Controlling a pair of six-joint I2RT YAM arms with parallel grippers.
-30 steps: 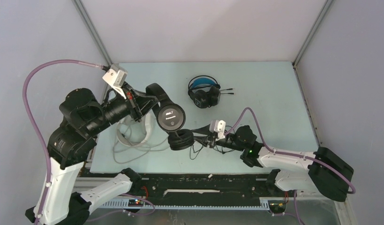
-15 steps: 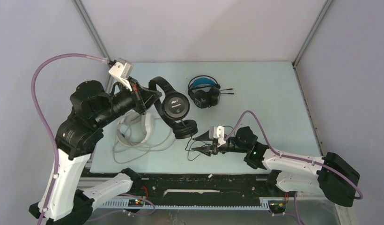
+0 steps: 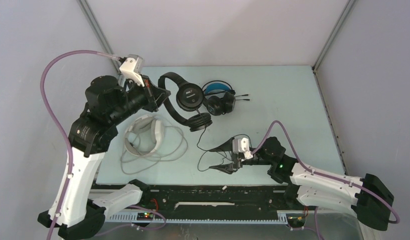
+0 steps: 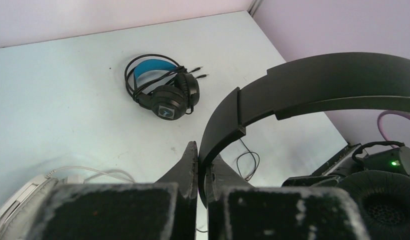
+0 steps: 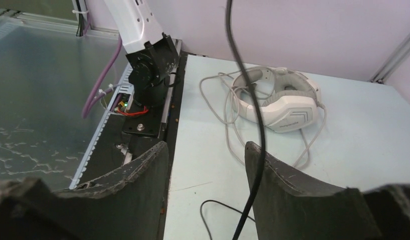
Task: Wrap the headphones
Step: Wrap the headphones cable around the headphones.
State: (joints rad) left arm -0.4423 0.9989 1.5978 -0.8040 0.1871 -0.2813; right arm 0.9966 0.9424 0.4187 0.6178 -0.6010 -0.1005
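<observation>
The right fingers (image 5: 143,170) were spread apart well above the counter (image 3: 293,110), with a black cable (image 5: 250,90) hanging close by them. The white headphones (image 3: 143,132) lay to their left. Farther back, the left fingers (image 4: 193,160) were clamped on the headband of the black headphones (image 4: 318,80), held above the counter. The blue-banded headphones (image 3: 218,100) lay just beyond.
</observation>
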